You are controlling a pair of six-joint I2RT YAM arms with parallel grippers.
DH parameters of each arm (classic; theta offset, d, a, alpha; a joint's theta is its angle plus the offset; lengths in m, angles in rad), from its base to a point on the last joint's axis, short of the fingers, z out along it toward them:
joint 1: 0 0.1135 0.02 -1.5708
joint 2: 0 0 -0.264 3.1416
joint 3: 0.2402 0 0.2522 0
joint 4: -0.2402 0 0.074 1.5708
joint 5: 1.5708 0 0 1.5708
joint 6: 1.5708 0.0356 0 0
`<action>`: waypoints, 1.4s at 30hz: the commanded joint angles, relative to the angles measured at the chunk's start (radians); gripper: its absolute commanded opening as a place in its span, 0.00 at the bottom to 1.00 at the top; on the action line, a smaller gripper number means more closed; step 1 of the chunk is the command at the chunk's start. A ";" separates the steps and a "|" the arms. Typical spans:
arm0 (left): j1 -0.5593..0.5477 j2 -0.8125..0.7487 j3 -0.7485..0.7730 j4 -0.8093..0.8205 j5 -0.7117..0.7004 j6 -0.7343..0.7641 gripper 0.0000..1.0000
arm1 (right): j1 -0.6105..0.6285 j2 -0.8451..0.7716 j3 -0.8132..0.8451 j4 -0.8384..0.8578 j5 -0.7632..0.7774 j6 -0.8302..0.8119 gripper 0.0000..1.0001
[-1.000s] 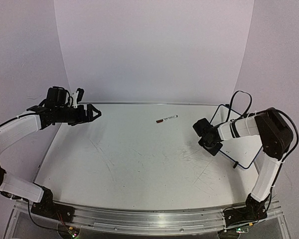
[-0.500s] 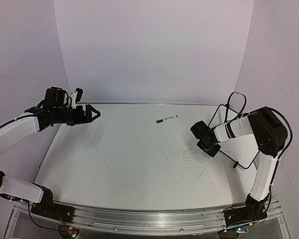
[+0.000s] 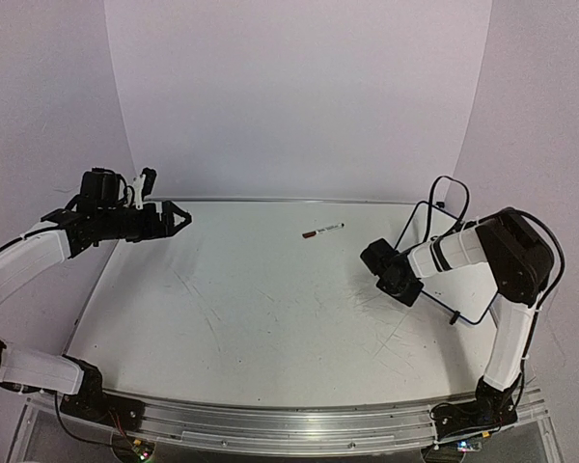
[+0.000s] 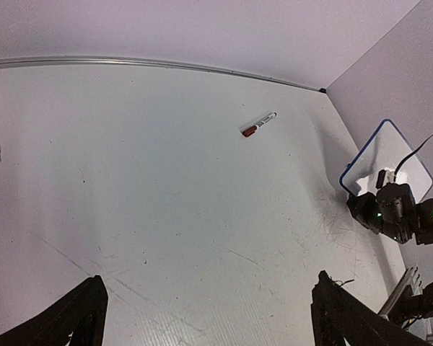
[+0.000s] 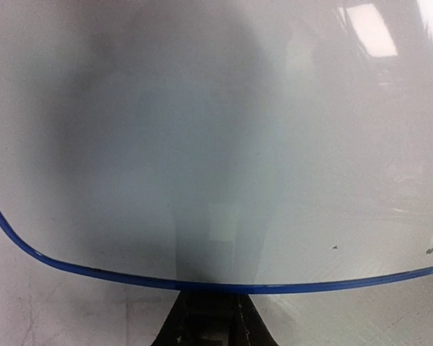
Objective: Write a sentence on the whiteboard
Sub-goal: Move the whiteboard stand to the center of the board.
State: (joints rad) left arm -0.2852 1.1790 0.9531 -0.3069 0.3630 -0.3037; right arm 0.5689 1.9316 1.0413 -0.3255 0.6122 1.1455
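The whiteboard [image 3: 469, 289] lies at the table's right edge, half under my right arm. It also shows in the left wrist view [image 4: 387, 160]. In the right wrist view its blank white face [image 5: 216, 144] fills the frame, with the blue rim low down. No sentence shows on it. My right gripper [image 3: 412, 283] is shut on the board's near-left edge, its fingers [image 5: 202, 321] pinched at the rim. My left gripper [image 3: 180, 218] is open and empty, held above the table's far left corner, with its fingertips [image 4: 83, 310] wide apart. A marker [image 3: 322, 231] with a red cap lies at the back middle.
The large white tabletop [image 3: 270, 309] is scratched, most heavily near the right gripper. A raised metal rail [image 3: 270, 200] runs along its far edge against the wall. A black cable [image 3: 451, 193] loops above the right arm.
My right gripper has moved a little to the left and the whiteboard has shifted with it. My left gripper has drawn back slightly to the left and up.
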 commanded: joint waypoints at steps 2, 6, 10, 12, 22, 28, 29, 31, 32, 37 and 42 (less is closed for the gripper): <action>0.000 -0.029 -0.007 0.015 -0.019 0.000 0.99 | 0.082 0.002 0.076 0.039 0.061 -0.063 0.06; 0.000 -0.044 -0.028 0.015 -0.034 -0.015 0.99 | 0.144 0.027 0.123 0.043 0.063 -0.110 0.02; -0.001 -0.051 -0.043 0.014 -0.047 -0.030 0.99 | 0.235 0.068 0.191 0.062 0.055 -0.179 0.00; -0.002 -0.054 -0.048 0.015 -0.048 -0.040 1.00 | 0.285 0.088 0.230 0.073 0.054 -0.219 0.00; -0.001 -0.067 -0.087 0.016 -0.094 -0.100 0.99 | 0.478 0.201 0.367 0.149 -0.077 -0.368 0.00; -0.002 -0.065 -0.109 0.025 -0.128 -0.130 0.99 | 0.562 0.275 0.454 0.162 -0.133 -0.416 0.00; -0.002 -0.064 -0.112 0.028 -0.131 -0.136 0.99 | 0.577 0.285 0.468 0.163 -0.135 -0.421 0.00; -0.002 -0.060 -0.118 0.034 -0.134 -0.146 0.99 | 0.604 0.304 0.496 0.164 -0.138 -0.422 0.00; -0.002 -0.058 -0.121 0.038 -0.133 -0.151 1.00 | 0.612 0.312 0.511 0.164 -0.140 -0.417 0.00; -0.003 -0.055 -0.142 0.062 -0.133 -0.180 0.99 | 0.638 0.367 0.599 0.161 -0.133 -0.391 0.00; -0.002 -0.051 -0.154 0.080 -0.137 -0.192 0.99 | 0.645 0.442 0.709 0.119 -0.118 -0.342 0.00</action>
State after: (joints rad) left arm -0.2852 1.1360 0.8030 -0.2807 0.2390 -0.4748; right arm 1.2032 2.3215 1.6384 -0.2315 0.5008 0.7624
